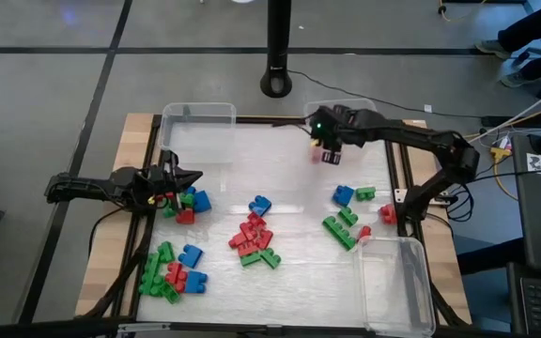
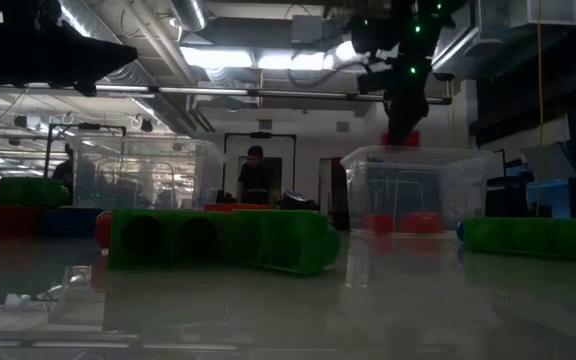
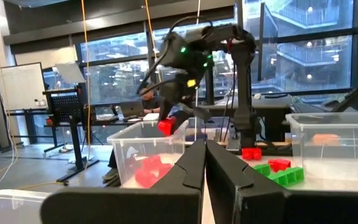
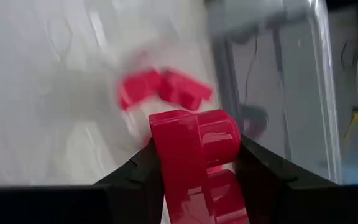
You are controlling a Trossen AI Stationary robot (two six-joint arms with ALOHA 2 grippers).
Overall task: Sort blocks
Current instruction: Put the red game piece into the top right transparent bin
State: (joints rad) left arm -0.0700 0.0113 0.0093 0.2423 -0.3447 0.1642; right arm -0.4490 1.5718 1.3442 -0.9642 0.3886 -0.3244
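Blocks (image 1: pixel 252 239) in red, green, blue scattered mid-table. Left gripper (image 1: pixel 193 176) pinched shut, idle at left. Farther off, right gripper (image 1: pixel 331 150) clamped on red brick (image 4: pixel 194 149), carried over far bin (image 1: pixel 376 105). Next, likely: centre over bin, release.

A glossy red studded plastic brick (image 4: pixel 194 155) sits between matt black jaws, the clear smooth plastic bins (image 1: pixel 198 115) shine, and the counter (image 1: pixel 299 174) is glossy white with pale wooden edges.
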